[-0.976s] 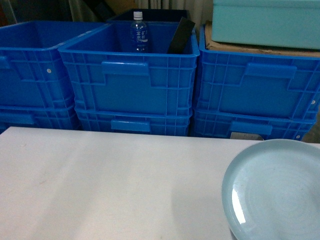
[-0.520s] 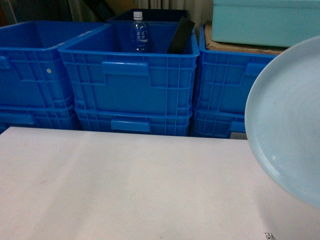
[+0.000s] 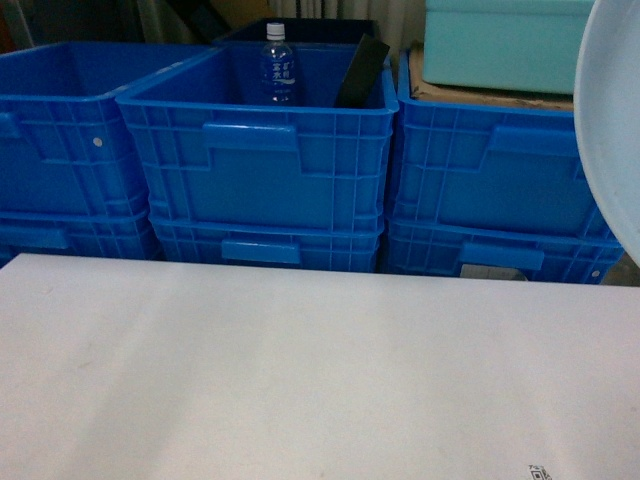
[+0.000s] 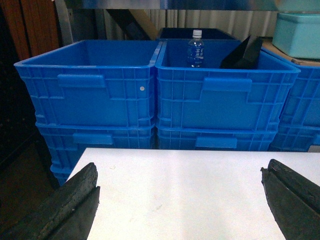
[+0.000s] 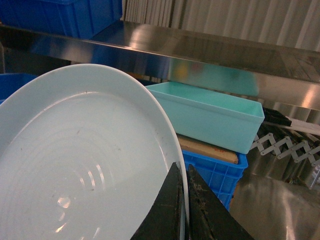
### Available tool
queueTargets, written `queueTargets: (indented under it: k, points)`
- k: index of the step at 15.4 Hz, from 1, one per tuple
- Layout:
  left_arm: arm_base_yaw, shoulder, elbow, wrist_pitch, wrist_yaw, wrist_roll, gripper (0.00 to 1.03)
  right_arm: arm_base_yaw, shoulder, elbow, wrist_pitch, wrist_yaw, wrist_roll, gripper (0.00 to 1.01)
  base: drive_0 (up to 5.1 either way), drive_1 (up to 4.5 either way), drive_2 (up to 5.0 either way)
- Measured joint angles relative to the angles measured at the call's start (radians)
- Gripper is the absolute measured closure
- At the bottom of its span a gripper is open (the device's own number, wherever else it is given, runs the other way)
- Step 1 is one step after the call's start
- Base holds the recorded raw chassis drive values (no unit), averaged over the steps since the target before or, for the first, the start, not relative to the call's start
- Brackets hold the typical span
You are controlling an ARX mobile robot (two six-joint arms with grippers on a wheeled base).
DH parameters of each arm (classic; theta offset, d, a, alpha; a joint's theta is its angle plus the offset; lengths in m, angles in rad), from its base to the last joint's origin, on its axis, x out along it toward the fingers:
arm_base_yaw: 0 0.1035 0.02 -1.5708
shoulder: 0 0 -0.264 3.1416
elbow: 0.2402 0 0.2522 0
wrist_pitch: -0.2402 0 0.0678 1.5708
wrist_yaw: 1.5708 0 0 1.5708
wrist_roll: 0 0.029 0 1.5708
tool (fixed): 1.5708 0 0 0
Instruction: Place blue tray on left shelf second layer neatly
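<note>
The blue tray (image 3: pixel 616 120), a pale sky-blue round dish, hangs tilted on edge at the right border of the head view, well above the white table (image 3: pixel 300 370). My right gripper (image 5: pixel 182 176) is shut on the tray's rim (image 5: pixel 75 165), one finger on each side. Behind and above the tray runs a shiny steel crossbar of the shelf (image 5: pixel 200 55); I cannot tell which layer it is. My left gripper (image 4: pixel 180 200) is open and holds nothing, low over the table's left part, its fingers (image 4: pixel 70 210) wide apart.
Stacked dark-blue crates (image 3: pixel 260 160) line the far edge of the table; the middle one holds a water bottle (image 3: pixel 278 65) and a black object (image 3: pixel 362 70). A pale teal box (image 5: pixel 210 115) rests on cardboard on the right crate (image 3: pixel 490 170).
The tray has risen from the table's lower right, tipped up on edge, and moved to the right border of the head view.
</note>
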Motion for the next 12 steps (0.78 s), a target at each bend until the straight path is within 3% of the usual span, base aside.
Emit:
queueTargets:
  k: [3, 7, 12]
  points:
    - [0.000, 0.000, 0.000, 0.000, 0.000, 0.000, 0.05, 0.029, -0.077, -0.012, -0.057, 0.005, 0.004, 0.99, 0.0, 0.00, 0.0]
    - [0.000, 0.000, 0.000, 0.000, 0.000, 0.000, 0.05, 0.096, -0.150, -0.034, -0.100, 0.053, -0.014, 0.99, 0.0, 0.00, 0.0]
    - [0.000, 0.000, 0.000, 0.000, 0.000, 0.000, 0.05, 0.102, -0.151, -0.034, -0.112, 0.076, -0.027, 0.99, 0.0, 0.00, 0.0]
